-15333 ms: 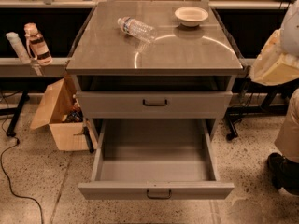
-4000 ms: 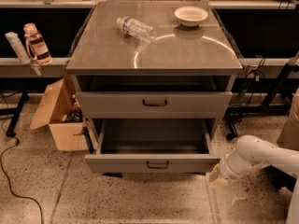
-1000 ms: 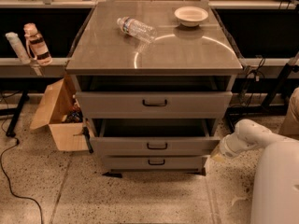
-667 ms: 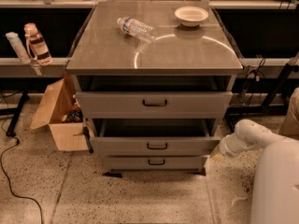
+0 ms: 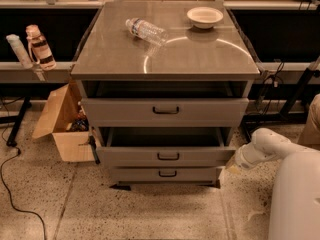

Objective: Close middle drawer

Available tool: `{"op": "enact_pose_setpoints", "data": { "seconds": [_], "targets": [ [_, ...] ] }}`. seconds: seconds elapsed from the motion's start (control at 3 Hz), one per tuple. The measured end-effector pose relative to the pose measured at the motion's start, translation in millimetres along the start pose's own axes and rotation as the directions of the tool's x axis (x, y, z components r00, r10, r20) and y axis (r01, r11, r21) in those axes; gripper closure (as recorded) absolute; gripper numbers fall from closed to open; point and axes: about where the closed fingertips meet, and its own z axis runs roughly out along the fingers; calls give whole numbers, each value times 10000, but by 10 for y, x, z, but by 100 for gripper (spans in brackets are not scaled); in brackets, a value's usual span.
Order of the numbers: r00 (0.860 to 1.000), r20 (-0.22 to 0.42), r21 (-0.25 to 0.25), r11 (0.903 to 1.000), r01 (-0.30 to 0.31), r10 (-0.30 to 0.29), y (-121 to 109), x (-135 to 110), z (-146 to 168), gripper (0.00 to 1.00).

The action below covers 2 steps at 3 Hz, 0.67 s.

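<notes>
Gripper [image 5: 232, 165] low at the right of the cabinet, at the right end of the middle drawer [image 5: 167, 156] front; contact unclear. Can't tell if it is spread or closed. Middle drawer partly out just left of the gripper, dark gap showing behind its front. Bottom drawer [image 5: 167, 174] below-left of it, pushed in. Top drawer [image 5: 165, 111] above-left. Up on the bench [image 5: 115, 54], well above the gripper: plastic bottle [image 5: 146, 30] lying down, bowl [image 5: 205, 17]. Cardboard box [image 5: 61, 126] far left on the floor.
</notes>
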Motion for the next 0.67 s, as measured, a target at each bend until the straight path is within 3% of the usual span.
{"op": "enact_pose_setpoints", "data": {
  "seconds": [0.33, 0.67],
  "targets": [
    [10000, 0, -1, 10000, 0, 0, 0, 0, 1, 11],
    [10000, 0, -3, 10000, 0, 0, 1, 0, 2, 0]
  ]
}}
